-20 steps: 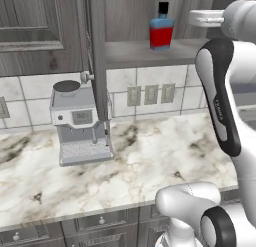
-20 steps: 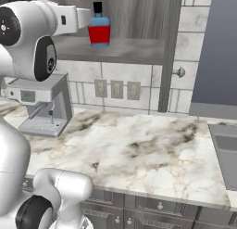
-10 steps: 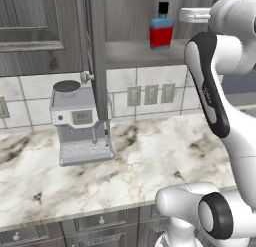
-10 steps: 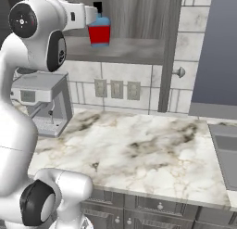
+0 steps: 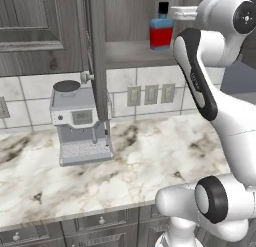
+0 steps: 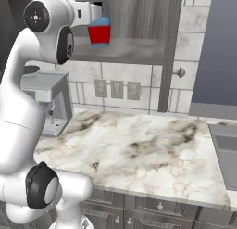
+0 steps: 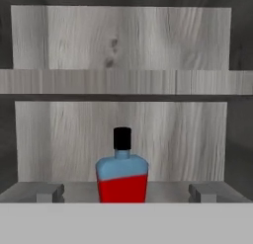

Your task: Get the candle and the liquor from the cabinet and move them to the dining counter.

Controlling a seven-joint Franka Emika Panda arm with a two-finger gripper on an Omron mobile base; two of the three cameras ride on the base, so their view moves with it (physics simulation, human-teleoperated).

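Looking from the left base, I see the liquor (image 5: pixel 161 31) upright on the open cabinet (image 5: pixel 131 52) shelf, my gripper (image 5: pixel 175 12) just beside it. From the right, the hand partly hides the bottle. In the hand view, jaws gape wide, empty, the bottle centred between them. Nothing moved yet; I can't spot the candle.

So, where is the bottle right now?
The bottle stands upright on the lower shelf of the open cabinet, above the counter's wall sockets, right of the coffee machine.
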